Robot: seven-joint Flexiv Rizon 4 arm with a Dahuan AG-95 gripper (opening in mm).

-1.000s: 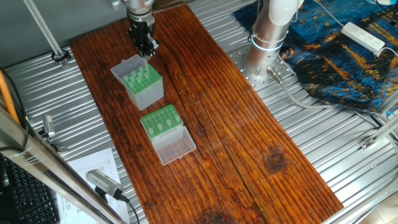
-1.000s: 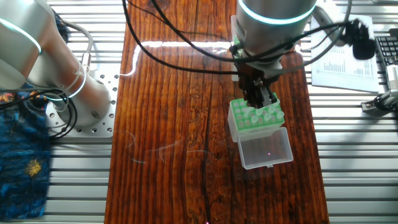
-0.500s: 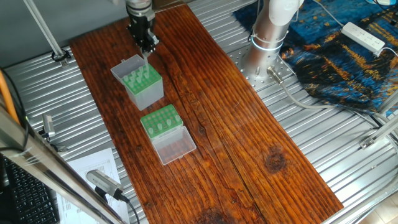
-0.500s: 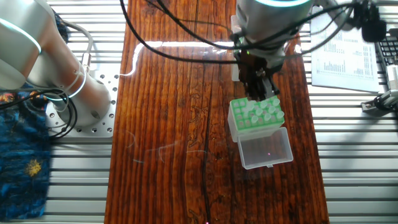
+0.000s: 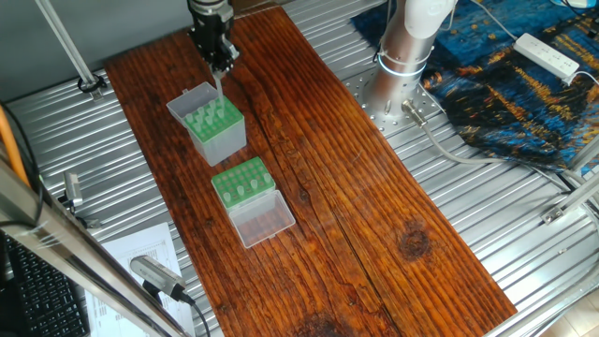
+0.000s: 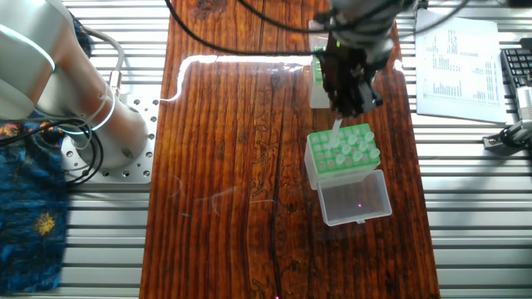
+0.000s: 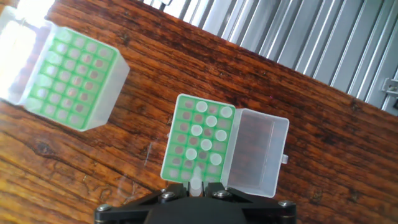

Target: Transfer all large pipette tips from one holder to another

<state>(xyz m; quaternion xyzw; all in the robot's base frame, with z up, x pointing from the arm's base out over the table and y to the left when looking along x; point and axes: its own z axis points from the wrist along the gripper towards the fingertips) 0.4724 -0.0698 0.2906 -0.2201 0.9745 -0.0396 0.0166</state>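
Black two-finger gripper [image 5: 218, 67], clamped on one pale translucent pipette tip [image 5: 219, 85]. Below it: tall grey-sided green-topped holder [image 5: 211, 124]; beyond, low green rack with clear lid [image 5: 248, 190].

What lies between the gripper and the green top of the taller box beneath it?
One large pipette tip, held in the gripper and hanging above the taller box, as one fixed view shows.

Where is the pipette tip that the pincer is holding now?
In one fixed view, the held pipette tip hangs from the pincer at the far left of the table, just above the taller grey-sided box, beyond the low green rack.
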